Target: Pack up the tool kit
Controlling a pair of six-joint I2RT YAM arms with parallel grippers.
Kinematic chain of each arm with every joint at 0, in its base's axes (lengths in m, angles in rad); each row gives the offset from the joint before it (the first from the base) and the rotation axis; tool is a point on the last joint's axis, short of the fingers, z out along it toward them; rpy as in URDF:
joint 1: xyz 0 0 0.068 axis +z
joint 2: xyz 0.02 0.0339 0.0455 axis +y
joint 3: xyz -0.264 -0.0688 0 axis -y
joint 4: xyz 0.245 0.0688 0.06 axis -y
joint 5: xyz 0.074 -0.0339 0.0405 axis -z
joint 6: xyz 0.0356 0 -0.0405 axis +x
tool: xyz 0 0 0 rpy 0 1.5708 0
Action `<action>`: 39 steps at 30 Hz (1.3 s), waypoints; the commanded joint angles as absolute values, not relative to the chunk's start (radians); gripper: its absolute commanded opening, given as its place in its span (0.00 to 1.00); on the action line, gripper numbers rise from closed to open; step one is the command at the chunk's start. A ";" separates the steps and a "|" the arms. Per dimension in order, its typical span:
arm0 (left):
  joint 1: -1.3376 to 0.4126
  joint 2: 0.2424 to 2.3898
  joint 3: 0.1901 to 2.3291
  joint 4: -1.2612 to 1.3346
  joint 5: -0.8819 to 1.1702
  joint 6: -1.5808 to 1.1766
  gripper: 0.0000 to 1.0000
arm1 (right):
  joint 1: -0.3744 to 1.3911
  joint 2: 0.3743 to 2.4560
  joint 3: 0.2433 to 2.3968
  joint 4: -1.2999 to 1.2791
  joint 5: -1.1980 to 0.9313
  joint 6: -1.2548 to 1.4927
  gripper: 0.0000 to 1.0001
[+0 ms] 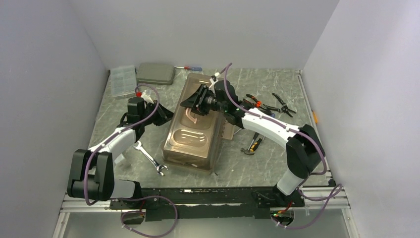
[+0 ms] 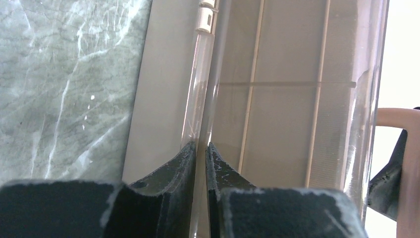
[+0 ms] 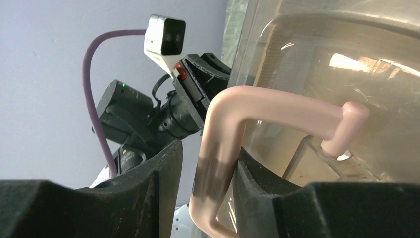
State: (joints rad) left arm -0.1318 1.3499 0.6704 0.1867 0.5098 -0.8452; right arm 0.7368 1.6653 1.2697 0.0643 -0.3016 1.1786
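Behind and left of the toolbox [image 1: 188,161] lie a clear organiser box [image 1: 123,81] and a flat grey case [image 1: 155,73], their contents too small to tell. A wrench [image 1: 150,157] lies near the toolbox's left wall. The left gripper [image 2: 199,145] is opening at the edge of the smoky lid [image 1: 193,136]. The lid is down and hides what is inside. The right gripper [image 3: 208,156] straddles the pink handle [image 3: 277,106] with its jaws apart. Pliers [image 1: 262,105] and a hammer [image 1: 252,146] lie to the toolbox's right.

The place reads as a robotics lab test cell: a marble-patterned table [image 1: 277,84] boxed in by plain pale walls [image 1: 208,29], a left arm [image 1: 116,141] and a right arm [image 1: 270,126] bolted to an aluminium rail [image 1: 327,191], purple cables [image 1: 153,94] looping off them, and a small white camera [image 3: 165,34] on a wrist.
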 commanded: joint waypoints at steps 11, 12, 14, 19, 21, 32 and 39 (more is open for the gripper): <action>-0.088 1.258 0.967 -0.288 0.650 -0.640 0.38 | 0.707 1.584 1.054 0.372 -0.496 1.196 0.44; -0.087 1.252 0.994 -0.317 0.642 -0.628 0.43 | 0.703 1.578 1.049 0.373 -0.501 1.194 0.44; -0.087 1.241 1.035 -0.358 0.646 -0.618 0.54 | 0.697 1.570 1.039 0.386 -0.510 1.200 0.44; -0.082 1.219 1.115 -0.432 0.653 -0.597 0.63 | 0.684 1.563 1.025 0.409 -0.527 1.207 0.44; -0.082 1.214 1.141 -0.451 0.657 -0.589 0.63 | 0.681 1.561 1.021 0.415 -0.531 1.209 0.44; -0.101 1.308 1.082 -0.277 0.918 -0.703 0.62 | 0.675 1.563 0.989 0.508 -0.552 1.244 0.43; -0.134 1.339 1.070 -0.176 0.968 -0.775 0.62 | 0.674 1.562 0.982 0.551 -0.564 1.254 0.41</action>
State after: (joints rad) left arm -0.0967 1.3312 1.0687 -0.2646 0.8719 -0.7204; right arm 0.6750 1.5852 0.9916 0.5030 -0.5442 1.2552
